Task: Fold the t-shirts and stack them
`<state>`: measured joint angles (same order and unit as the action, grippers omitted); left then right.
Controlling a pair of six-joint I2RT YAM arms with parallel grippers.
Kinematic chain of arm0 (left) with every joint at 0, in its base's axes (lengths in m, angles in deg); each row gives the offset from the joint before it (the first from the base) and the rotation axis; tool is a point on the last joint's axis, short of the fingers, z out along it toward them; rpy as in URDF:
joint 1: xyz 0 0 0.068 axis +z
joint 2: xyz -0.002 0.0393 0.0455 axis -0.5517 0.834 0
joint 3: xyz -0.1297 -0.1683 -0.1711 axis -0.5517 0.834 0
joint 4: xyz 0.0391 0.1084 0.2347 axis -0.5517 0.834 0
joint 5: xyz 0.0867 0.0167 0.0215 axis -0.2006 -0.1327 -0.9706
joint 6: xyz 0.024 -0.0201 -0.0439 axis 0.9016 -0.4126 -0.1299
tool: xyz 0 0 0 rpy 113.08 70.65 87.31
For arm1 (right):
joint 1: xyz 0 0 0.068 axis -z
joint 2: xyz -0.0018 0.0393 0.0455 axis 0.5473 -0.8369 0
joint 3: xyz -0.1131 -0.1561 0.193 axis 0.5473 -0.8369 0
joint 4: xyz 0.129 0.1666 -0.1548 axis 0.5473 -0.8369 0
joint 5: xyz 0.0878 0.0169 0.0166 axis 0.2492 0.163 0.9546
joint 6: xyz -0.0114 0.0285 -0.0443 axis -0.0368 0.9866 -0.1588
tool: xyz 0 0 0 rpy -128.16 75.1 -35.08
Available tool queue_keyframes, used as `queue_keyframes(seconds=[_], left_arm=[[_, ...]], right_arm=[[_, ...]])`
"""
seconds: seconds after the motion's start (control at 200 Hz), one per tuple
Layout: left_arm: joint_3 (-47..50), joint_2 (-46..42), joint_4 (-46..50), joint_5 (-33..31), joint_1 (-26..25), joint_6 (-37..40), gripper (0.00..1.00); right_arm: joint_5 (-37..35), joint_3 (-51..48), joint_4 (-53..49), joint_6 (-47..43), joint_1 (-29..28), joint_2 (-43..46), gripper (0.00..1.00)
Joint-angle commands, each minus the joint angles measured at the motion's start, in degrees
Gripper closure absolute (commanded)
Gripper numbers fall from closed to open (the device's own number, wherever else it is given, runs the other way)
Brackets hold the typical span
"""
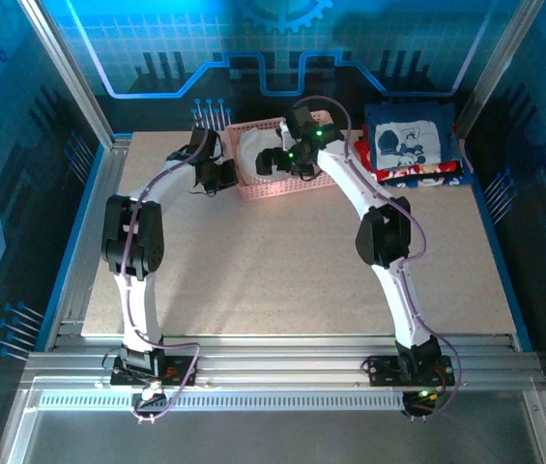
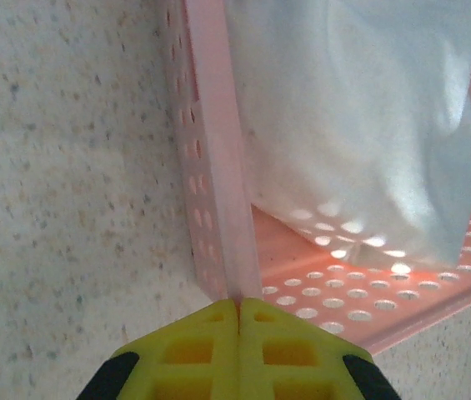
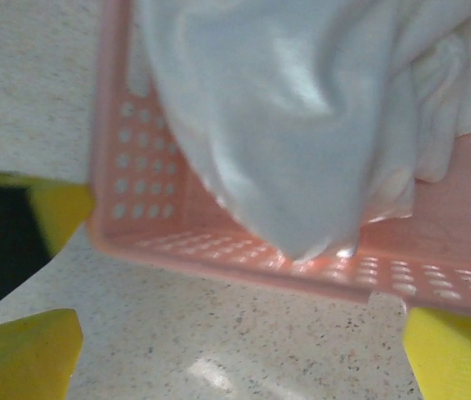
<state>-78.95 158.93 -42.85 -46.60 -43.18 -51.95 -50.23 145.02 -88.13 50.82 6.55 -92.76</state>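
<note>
Left gripper (image 2: 238, 310): jaws pressed together at the basket (image 2: 218, 167) wall; I cannot tell whether they nip it. Right gripper (image 3: 235, 350): jaws spread over the white shirt (image 3: 285, 125) heaped inside. My worry is cloth snagging the lattice and dragging an unsecured basket.

A crumpled white cloth t-shirt (image 1: 249, 153) (image 2: 352, 125) (image 3: 285, 108) is bunched inside the pink perforated plastic basket (image 1: 282, 191). At the worktop's (image 1: 282, 261) far right corner, a folded navy t-shirt with white cartoon print (image 1: 410, 140) is laid atop the folded red and blue t-shirts (image 1: 427, 178).
</note>
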Motion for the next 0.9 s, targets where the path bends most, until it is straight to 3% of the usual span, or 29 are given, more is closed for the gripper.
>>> queue_keyframes(seconds=[0.0,0.37,0.68,0.755,0.895], left_arm=[[5.48,-1.33,7.51,-1.78,-1.85,2.60,1.00],[20.31,-11.95,6.81,-3.03,-2.52,3.53,1.00],[23.42,-15.13,7.39,-3.14,-2.41,3.71,1.00],[23.69,-15.50,7.51,-3.86,-2.22,3.63,1.00],[23.90,-17.86,6.33,-3.98,-1.40,1.12,0.88]], right_arm=[[-2.42,3.41,-1.02,1.14,-0.79,-2.52,0.00],[-4.02,7.19,0.86,1.71,-0.92,-8.60,0.04],[2.86,7.19,7.17,0.94,-3.72,-11.89,0.08],[3.02,7.28,7.68,1.67,-4.21,-12.69,0.17],[4.20,7.28,8.47,3.69,-3.91,-12.89,0.53]])
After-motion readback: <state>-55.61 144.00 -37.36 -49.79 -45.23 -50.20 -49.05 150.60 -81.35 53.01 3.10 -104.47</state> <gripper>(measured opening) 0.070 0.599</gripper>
